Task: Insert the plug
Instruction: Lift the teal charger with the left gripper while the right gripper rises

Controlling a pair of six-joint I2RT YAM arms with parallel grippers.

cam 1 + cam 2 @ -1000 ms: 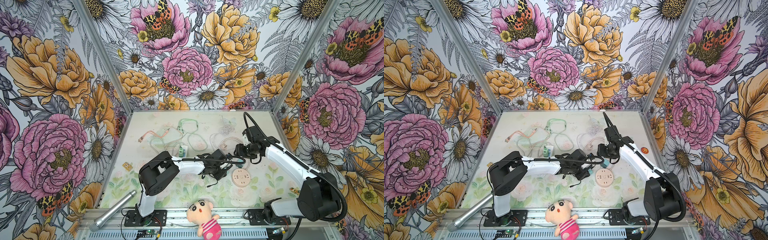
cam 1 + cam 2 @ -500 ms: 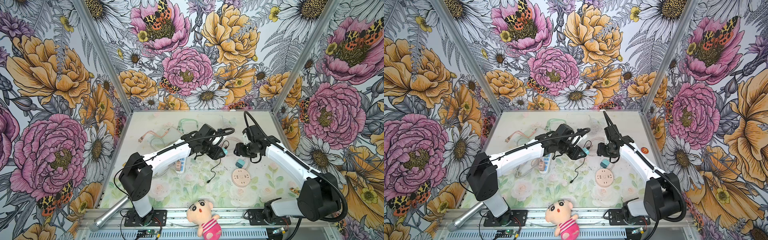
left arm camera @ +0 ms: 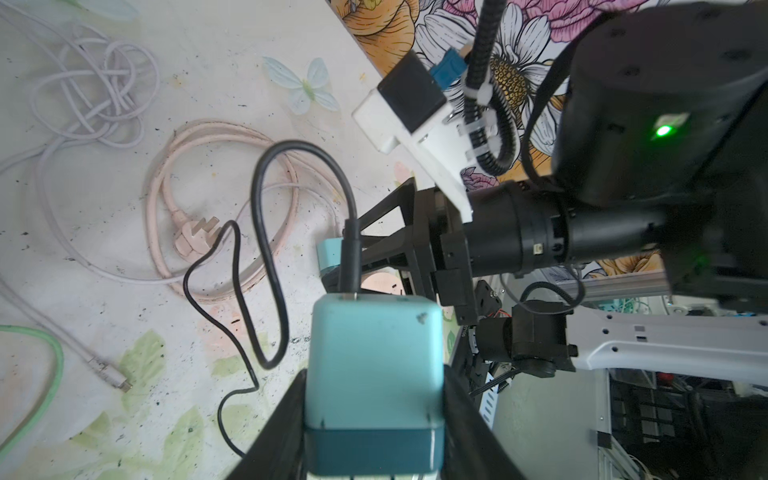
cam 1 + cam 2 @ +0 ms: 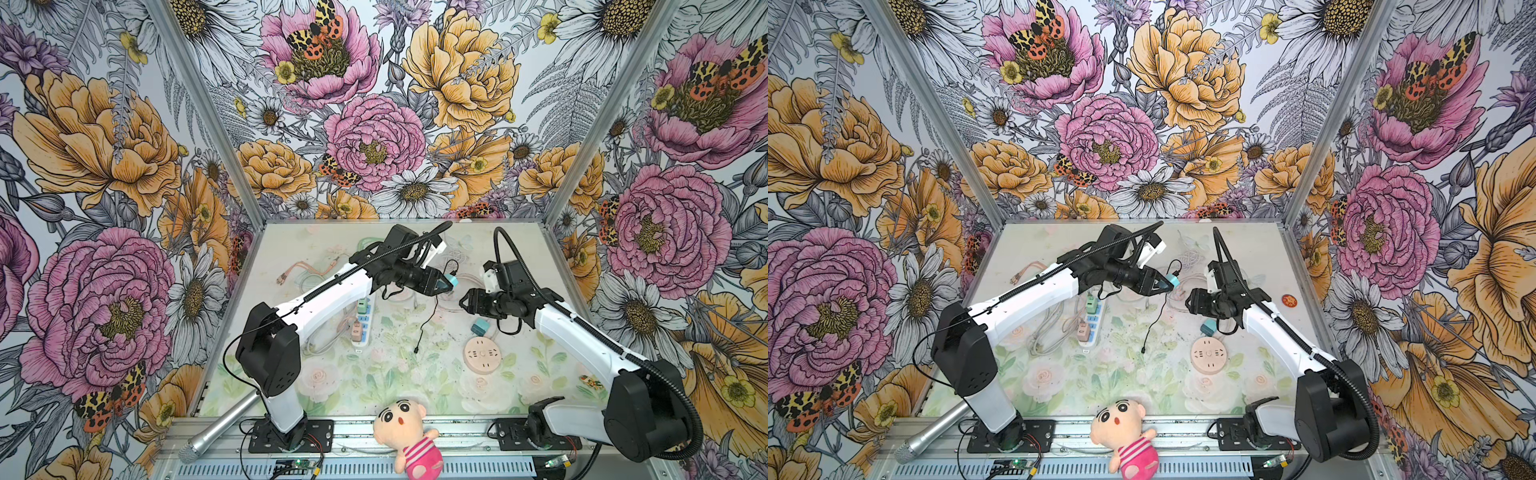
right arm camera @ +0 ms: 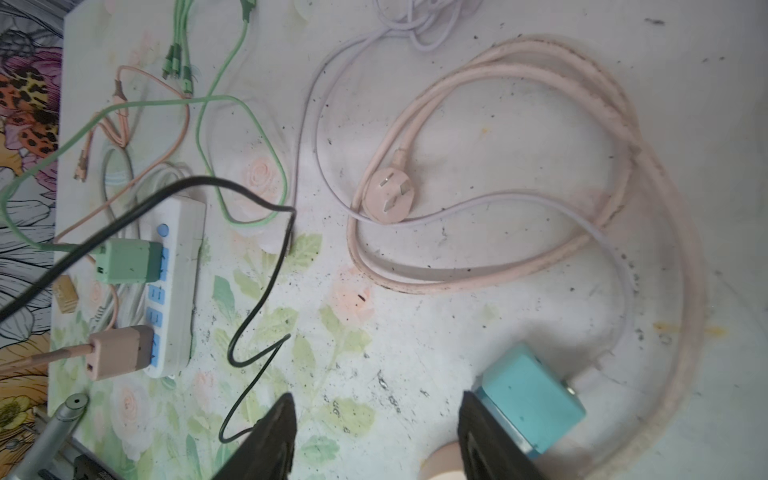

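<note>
In both top views the left arm (image 4: pixel 332 296) now reaches up and back; a second ago it hung low by the socket (image 4: pixel 481 354). Left gripper (image 4: pixel 449 286) clamps the teal plug (image 3: pixel 374 365), airborne, unplugged. Right gripper (image 4: pixel 464 300) gapes empty. Likely retargeting: insertion not yet begun.

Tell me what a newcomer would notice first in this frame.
The left gripper holds a teal charger lifted over the middle of the table, its black cable dangling down. Facing it, the right gripper hangs open near a second teal charger that lies beside a round pink socket. A plush doll sits at the front edge, and loud floral walls surround everything.
</note>
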